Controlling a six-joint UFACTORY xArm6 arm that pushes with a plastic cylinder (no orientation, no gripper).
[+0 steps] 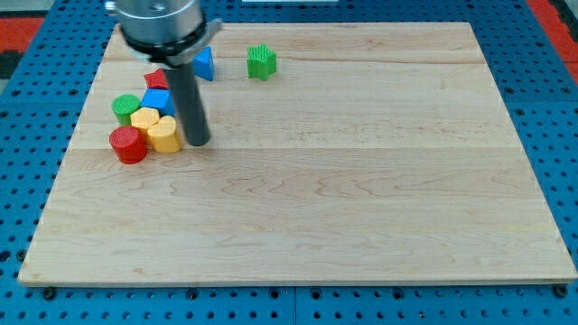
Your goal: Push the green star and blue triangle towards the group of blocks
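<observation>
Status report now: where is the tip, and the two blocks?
My tip beside yellow block, group's right edge. Green star, blue triangle apart, toward top. Path clear.

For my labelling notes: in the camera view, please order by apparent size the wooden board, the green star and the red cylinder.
1. wooden board, by far the largest.
2-3. green star and red cylinder look nearly alike; the cylinder lies lower in the view, perhaps nearer the camera, so I do not rank them.

Bright, even overhead light, soft short shadows beside the blocks, slightly soft focus throughout.
</observation>
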